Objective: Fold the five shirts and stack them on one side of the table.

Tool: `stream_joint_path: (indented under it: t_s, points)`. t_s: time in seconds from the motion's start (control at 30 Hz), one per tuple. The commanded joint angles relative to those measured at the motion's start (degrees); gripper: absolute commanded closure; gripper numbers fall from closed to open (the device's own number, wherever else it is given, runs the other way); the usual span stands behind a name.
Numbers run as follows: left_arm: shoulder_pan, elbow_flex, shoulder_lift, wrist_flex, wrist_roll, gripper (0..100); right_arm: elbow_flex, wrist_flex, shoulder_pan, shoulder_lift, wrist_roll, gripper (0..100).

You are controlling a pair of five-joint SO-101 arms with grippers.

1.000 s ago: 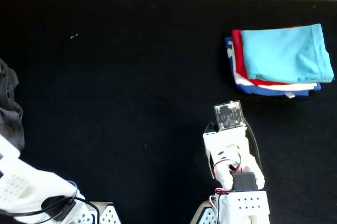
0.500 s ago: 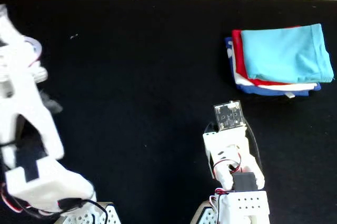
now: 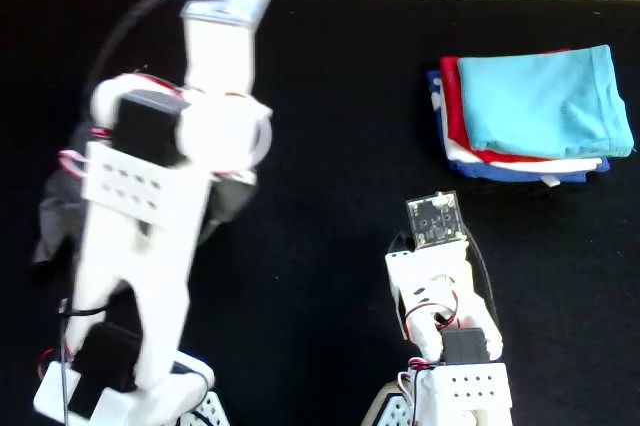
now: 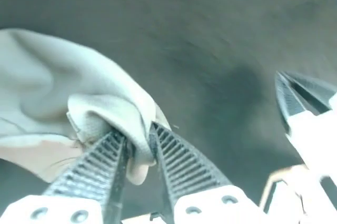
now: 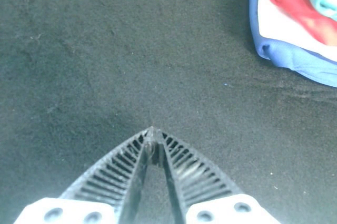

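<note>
A grey shirt [image 4: 63, 87] hangs bunched from my left gripper [image 4: 138, 134], which is shut on a fold of it above the black table. In the high view the raised left arm [image 3: 160, 176] covers the left half of the table, and the grey shirt [image 3: 55, 216] shows dark beneath it. Several folded shirts form a stack [image 3: 530, 111] at the back right, light blue on top, then red, white and dark blue. My right gripper [image 5: 152, 140] is shut on nothing, low over the cloth, a short way in front of the stack [image 5: 295, 29].
The black table cloth [image 3: 340, 96] covers the whole surface, with a white wall strip along the far edge. The right arm [image 3: 440, 286] sits folded at the front right. Open cloth lies between the two arms and behind them.
The left arm has swung up from the table's left edge to over the left middle, lifting the grey shirt along with it. The right arm and the stack have stayed put.
</note>
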Motion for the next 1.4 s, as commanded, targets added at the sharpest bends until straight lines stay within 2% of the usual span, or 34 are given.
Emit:
stream_joint_path:
  t_s: [0.0,0.1,0.23,0.37,0.57,0.7,0.8,1.03,1.13,1.37]
  points:
    - [6.46,-2.77,-1.98,0.18,0.44,98,7.69,-0.22,-0.31,-0.57,0.62,99.0]
    - [6.9,0.48,-1.89,-1.05,0.44,89,7.69,-0.22,-0.31,-0.57,0.62,99.0]
    - [4.09,6.2,-1.98,-1.14,0.44,76,7.69,-0.22,-0.31,-0.57,0.62,99.0]
    - [-2.77,7.25,-2.51,-0.97,0.35,75,7.69,-0.22,-0.31,-0.57,0.62,99.0]
    - [-20.88,8.75,-2.59,-0.35,0.26,79,7.52,-0.13,-0.31,-0.57,0.62,99.0]
    - [-33.36,12.09,-2.59,-0.18,0.0,82,3.65,5.76,-0.31,-0.57,0.62,99.0]
    - [-42.07,15.69,-2.59,-0.18,-6.42,84,-2.33,10.42,-0.57,-0.48,0.62,99.0]
    - [-64.22,21.85,-2.59,-0.53,-15.38,84,-16.22,16.48,-11.91,3.21,0.44,99.0]
    - [-73.1,25.01,-2.51,-1.93,-19.96,84,-21.85,14.9,-17.27,12.35,0.44,99.0]
    - [-92.35,35.65,-1.98,-15.47,-26.29,84,-45.49,13.32,-32.22,42.42,-1.23,98.8]
